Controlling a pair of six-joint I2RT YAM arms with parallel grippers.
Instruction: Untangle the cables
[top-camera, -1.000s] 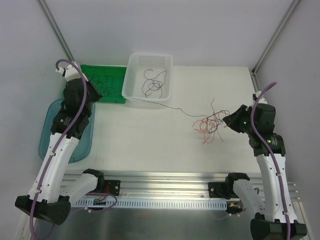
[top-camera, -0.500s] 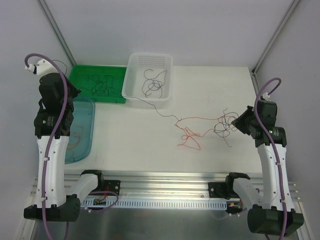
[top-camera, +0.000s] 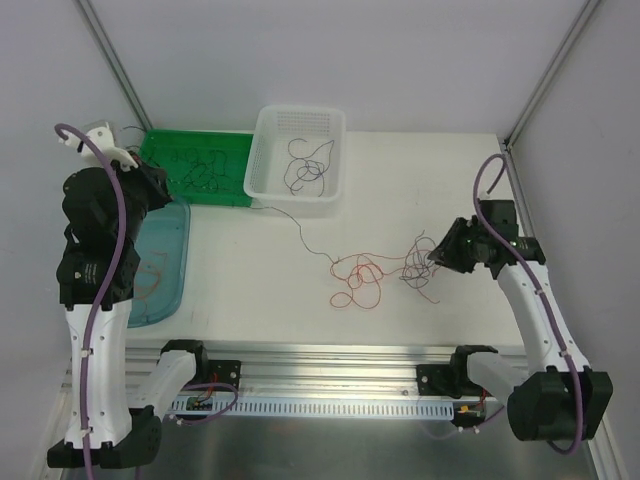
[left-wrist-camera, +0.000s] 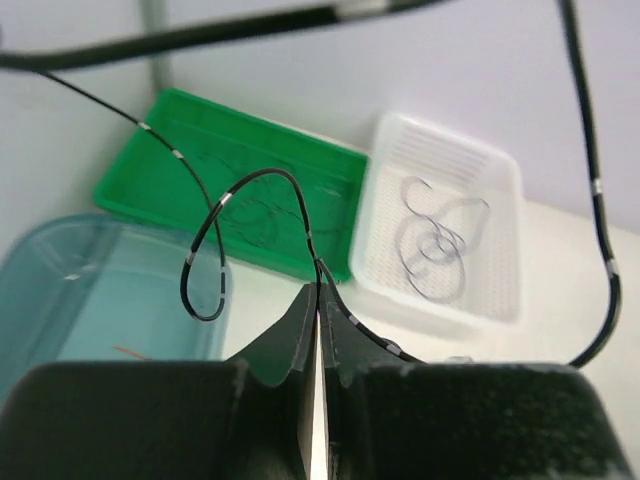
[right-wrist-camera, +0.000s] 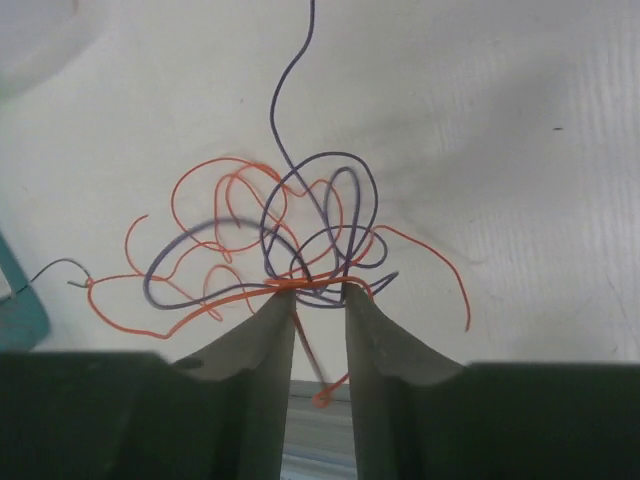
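From where I stand, the left gripper (left-wrist-camera: 318, 325) is raised high, its fingers pressed shut on a thin black silver-banded wire strand (left-wrist-camera: 188, 262) that loops just above their tips. The right gripper (right-wrist-camera: 318, 292) has its fingers slightly parted. The knot of curly red-orange and dark purple wire strands (right-wrist-camera: 300, 272) lies right at its fingertips, though I can't tell whether it is pinched. I'd clamp that knot firmly, then draw the black strand out slowly, watching for snags.

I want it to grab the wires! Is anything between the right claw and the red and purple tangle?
Nothing visible is in the way. The right gripper is right at the tangle, with a fingertip on each side of its strands.
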